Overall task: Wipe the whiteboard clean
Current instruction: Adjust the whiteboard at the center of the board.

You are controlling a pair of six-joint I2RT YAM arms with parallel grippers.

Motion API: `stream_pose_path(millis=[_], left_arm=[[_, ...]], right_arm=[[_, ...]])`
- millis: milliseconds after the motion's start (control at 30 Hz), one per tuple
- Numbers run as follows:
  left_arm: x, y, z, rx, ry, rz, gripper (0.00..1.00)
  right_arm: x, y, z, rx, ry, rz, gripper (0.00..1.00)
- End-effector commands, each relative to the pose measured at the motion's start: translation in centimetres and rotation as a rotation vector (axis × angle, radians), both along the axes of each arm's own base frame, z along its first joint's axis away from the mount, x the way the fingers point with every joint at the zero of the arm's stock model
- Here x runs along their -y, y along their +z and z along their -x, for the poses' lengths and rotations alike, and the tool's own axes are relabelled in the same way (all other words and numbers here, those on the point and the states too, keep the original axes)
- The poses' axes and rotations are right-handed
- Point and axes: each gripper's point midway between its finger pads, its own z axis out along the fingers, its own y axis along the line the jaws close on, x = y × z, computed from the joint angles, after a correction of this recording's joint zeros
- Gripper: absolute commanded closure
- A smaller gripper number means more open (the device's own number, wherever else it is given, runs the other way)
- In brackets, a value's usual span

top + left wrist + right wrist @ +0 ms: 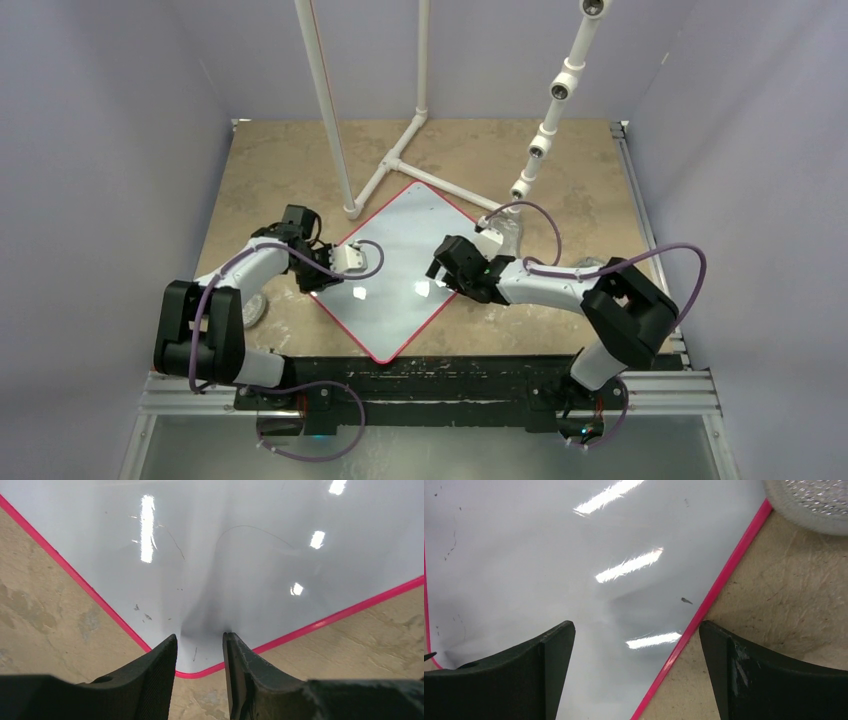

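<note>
Tan, mottled tabletop (270, 170) fills the cell, closed in by pale lilac walls (100, 120), with a white pipe frame (395, 165) standing at the far side.

On the left gripper (200, 640) the two dark fingers (160, 665) are parted by a narrow gap, and nothing shows between them. Through that gap the left wrist view shows a rounded, red-edged corner of the whiteboard (405, 240). Whether the tips touch the surface I cannot tell. Beyond them the glossy white sheet spreads away, carrying bright glints of light, a few tiny dark specks (142, 612) and a faint thin curved line.

The right gripper (636, 627) has its fingers (549, 650) spread wide and holds nothing. One finger hangs over the white surface and the other over the bare table, with the board's red border running slantwise between them. Past that border, at the top corner of the right wrist view, sits part of a grey-silver wrinkly pad (814, 500), just beside the board's edge.

From above, the whiteboard lies flat in the middle of the table, turned like a diamond with one corner pointing toward the arm bases. The left gripper sits at its left corner. The right gripper is at its near right edge, and the pad (505, 238) rests by the right corner.
</note>
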Motion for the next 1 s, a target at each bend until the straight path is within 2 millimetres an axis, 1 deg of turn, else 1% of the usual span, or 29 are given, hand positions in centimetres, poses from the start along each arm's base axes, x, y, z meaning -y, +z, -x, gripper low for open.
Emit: stream_pose_path(millis=[0, 67, 133, 200, 300, 367, 400, 533, 567, 633, 733, 800, 867, 967], left_arm=[[1.3, 2.7, -1.2, -0.005, 0.044, 0.078, 0.62], [0.8, 3.9, -3.6, 0.072, 0.104, 0.062, 0.63], [-0.9, 4.7, -6.3, 0.176, 0.182, 0.026, 0.64], [-2.7, 5.0, -8.3, 0.260, 0.260, -0.004, 0.65], [-4.5, 3.5, -9.0, 0.277, 0.302, -0.061, 0.65], [-5.1, 2.2, -9.1, 0.282, 0.300, -0.093, 0.64], [-5.3, 1.3, -8.8, 0.270, 0.301, -0.107, 0.63], [-5.1, -1.4, -7.6, 0.198, 0.262, -0.127, 0.62], [-4.9, -2.0, -7.0, 0.174, 0.245, -0.130, 0.62], [-4.1, -2.9, -5.3, 0.105, 0.195, -0.123, 0.62], [-2.2, -3.3, -2.7, 0.032, 0.109, -0.079, 0.62], [-1.0, -3.1, -1.2, 0.008, 0.053, -0.040, 0.60], [-0.2, -3.0, 0.1, -0.024, 0.003, -0.018, 0.60], [0.5, -3.4, 2.8, -0.105, -0.066, 0.000, 0.60]], right_arm=[[5.9, -4.1, 2.3, -0.121, -0.034, 0.168, 0.01], [6.0, -3.8, 1.8, -0.111, -0.037, 0.174, 0.01], [5.6, -3.7, 1.4, -0.111, -0.034, 0.179, 0.01], [5.4, -3.9, 1.1, -0.113, -0.034, 0.183, 0.01], [5.0, -4.2, 0.8, -0.107, -0.036, 0.172, 0.01], [4.8, -4.5, 0.9, -0.112, -0.035, 0.162, 0.01], [4.7, -4.7, 0.9, -0.117, -0.033, 0.159, 0.01], [4.0, -4.9, 0.9, -0.140, -0.022, 0.143, 0.01], [3.8, -4.7, 0.8, -0.136, -0.017, 0.141, 0.01], [3.4, -4.2, 0.3, -0.122, -0.010, 0.145, 0.01], [3.0, -3.2, -0.6, -0.100, -0.002, 0.155, 0.01], [3.0, -3.0, -0.7, -0.099, 0.003, 0.166, 0.01], [3.3, -3.2, -0.5, -0.104, 0.004, 0.176, 0.01], [3.9, -3.7, 0.0, -0.114, 0.002, 0.181, 0.01]])
